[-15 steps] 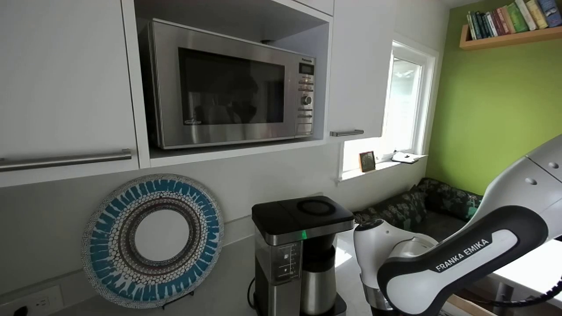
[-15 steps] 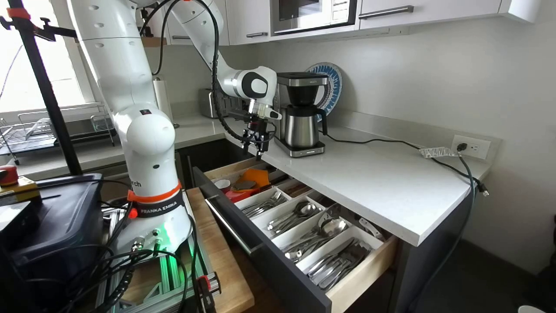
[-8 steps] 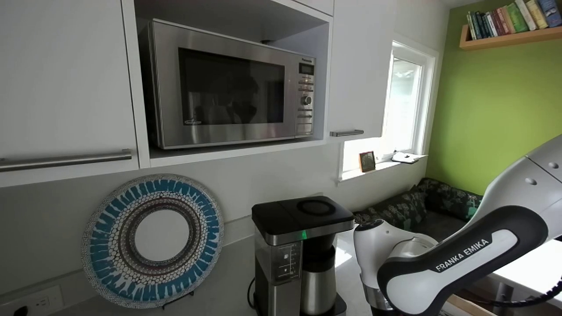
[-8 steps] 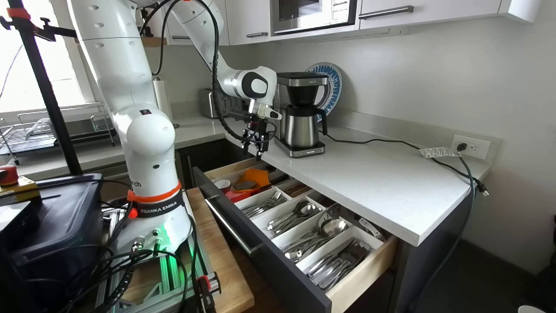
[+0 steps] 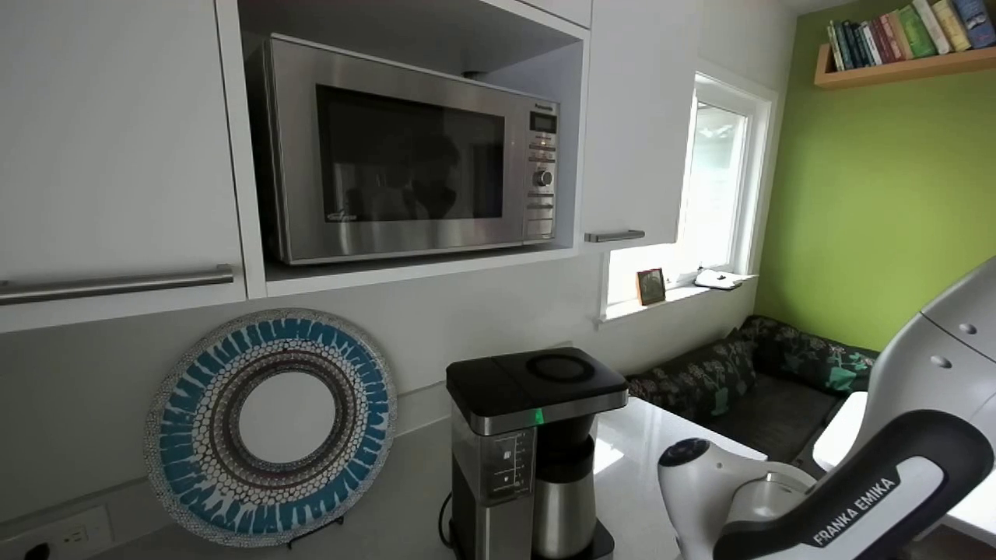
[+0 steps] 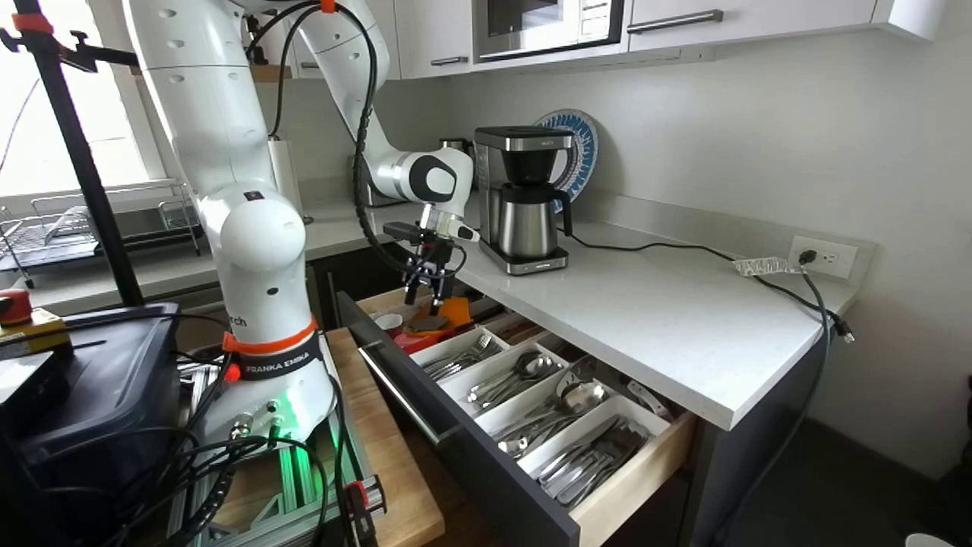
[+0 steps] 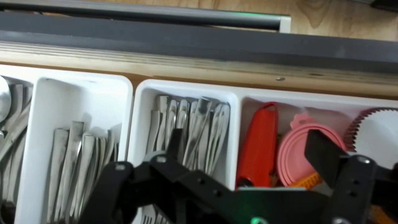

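My gripper point(image 6: 423, 302) hangs over the far end of the open drawer point(image 6: 402, 406) in an exterior view. In the wrist view its black fingers point(image 7: 245, 138) are spread wide with nothing held between them. Between and below them lie a red handle-like item point(image 7: 259, 146) and a pink round lid point(image 7: 298, 149) in a white compartment. The left finger overlaps a compartment of silver cutlery point(image 7: 199, 130). The right finger covers part of the lid. A part of an orange item point(image 7: 307, 181) shows under the lid. The gripper is below the frame in the remaining exterior view.
A coffee maker point(image 6: 528, 220) with a steel carafe stands on the white counter point(image 6: 638, 304) beside the arm. White trays with spoons point(image 6: 524, 368) and other cutlery fill the nearer drawer. A white fluted cup point(image 7: 377, 137) lies right of the lid. A microwave point(image 5: 412, 155) sits above.
From half a second ago to now, the arm has lowered, and the gripper has moved down and left in an exterior view, closer to the drawer contents. The drawer and its contents look unmoved.
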Tool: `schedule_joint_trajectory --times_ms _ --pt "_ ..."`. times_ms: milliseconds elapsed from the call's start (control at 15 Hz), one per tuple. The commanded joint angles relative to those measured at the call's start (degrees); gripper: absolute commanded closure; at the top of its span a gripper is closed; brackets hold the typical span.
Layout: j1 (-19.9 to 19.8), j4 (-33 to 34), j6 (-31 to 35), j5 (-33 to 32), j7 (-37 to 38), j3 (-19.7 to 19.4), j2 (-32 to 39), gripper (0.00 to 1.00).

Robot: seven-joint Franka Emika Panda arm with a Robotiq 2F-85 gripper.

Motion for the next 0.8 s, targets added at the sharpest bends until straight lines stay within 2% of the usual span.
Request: schedule_joint_trajectory --times_ms 0,67,133,200,733 --pt "-2.0 -2.0 7.2 -11.8 6.0 -0.7 1.2 0.00" --pt "-2.8 -3.0 10.2 -15.3 7.4 -1.1 1.6 0.00" --pt "-3.4 -2.9 13.0 -14.4 8.0 -2.1 2.7 0.00" --pt "-1.9 -2.7 8.9 -11.8 5.9 -1.3 0.7 0.00" --pt "-2.0 -2.0 9.4 -12.0 6.0 -1.5 1.4 0.00"
